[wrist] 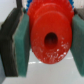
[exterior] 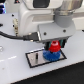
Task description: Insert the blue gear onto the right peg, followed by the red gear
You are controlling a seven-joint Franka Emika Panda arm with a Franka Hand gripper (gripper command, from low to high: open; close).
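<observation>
While my gripper (exterior: 55, 48) pinches the red gear (exterior: 54, 47) above the blue gear (exterior: 51, 55), I'd lower straight, hole centred on the peg.

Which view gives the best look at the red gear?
The wrist view: the red gear fills the frame between the gripper pads, centre hole visible. The exterior view shows it small, above the blue gear, partly hidden.
</observation>
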